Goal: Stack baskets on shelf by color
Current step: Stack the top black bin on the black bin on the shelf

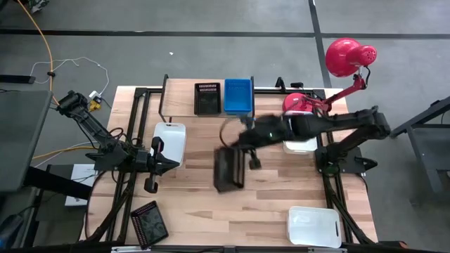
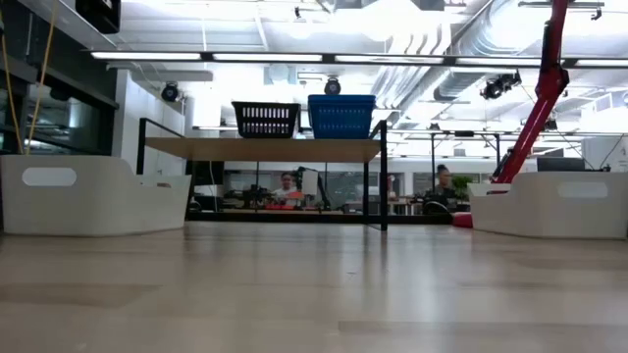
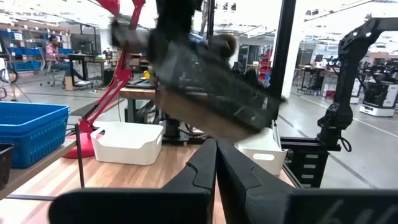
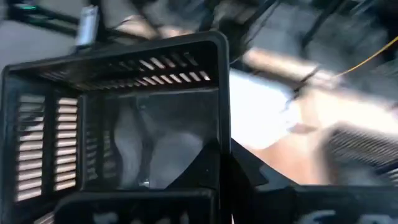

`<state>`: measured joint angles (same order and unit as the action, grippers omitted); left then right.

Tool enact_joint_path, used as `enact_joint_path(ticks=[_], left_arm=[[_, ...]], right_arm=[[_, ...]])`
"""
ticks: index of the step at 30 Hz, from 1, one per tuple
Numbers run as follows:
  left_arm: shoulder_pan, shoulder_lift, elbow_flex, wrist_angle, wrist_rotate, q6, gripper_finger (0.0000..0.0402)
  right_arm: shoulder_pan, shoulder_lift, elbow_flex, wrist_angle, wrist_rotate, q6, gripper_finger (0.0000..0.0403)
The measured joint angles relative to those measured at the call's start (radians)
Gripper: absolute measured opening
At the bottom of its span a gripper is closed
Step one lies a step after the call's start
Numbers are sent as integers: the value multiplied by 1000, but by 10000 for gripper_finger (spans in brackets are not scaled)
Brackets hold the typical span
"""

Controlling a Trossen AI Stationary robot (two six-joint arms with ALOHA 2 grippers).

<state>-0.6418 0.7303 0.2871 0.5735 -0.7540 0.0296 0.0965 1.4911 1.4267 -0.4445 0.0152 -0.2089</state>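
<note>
My right pincer (image 1: 239, 156) grips a black mesh-sided plastic basket (image 1: 228, 170) mid-table; next, I judge, toward twelve o'clock onto the shelf's (image 1: 181, 104) black basket (image 1: 207, 98).

I see my two matte-black jointed metal arms (image 1: 105, 140), boxy at the wrists, each ending in smooth tapered dark plastic fingers (image 3: 202, 168).

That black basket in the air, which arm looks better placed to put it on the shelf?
The right. Its gripper already clamps the black basket by a wall, lifted off the table. The shelf holds another black basket. The left gripper is shut and empty near a white basket.
</note>
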Motion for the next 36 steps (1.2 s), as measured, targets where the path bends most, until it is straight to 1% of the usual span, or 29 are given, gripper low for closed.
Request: enact_joint_path(ticks=[5, 9, 14, 17, 21, 26, 31, 36], left_arm=[[0, 0, 0, 0, -2, 0, 0], [0, 0, 0, 0, -2, -1, 0], [0, 0, 0, 0, -1, -24, 0], [0, 0, 0, 0, -1, -26, 0], [0, 1, 0, -2, -1, -26, 0], [0, 4, 1, -2, -1, -26, 0], [0, 6, 1, -2, -9, -26, 0], [0, 7, 1, -2, -19, -26, 0]], right_arm=[[-80, 156, 324, -134, 55, -164, 1], [-177, 312, 582, -264, 83, -236, 0], [-293, 473, 831, -359, 73, -269, 0], [-338, 546, 931, -418, 64, -289, 0], [-392, 554, 879, -376, 47, -300, 0], [-442, 568, 875, -368, 37, -297, 0], [-457, 568, 875, -353, 33, -324, 0], [-466, 572, 875, -354, 17, -407, 0]])
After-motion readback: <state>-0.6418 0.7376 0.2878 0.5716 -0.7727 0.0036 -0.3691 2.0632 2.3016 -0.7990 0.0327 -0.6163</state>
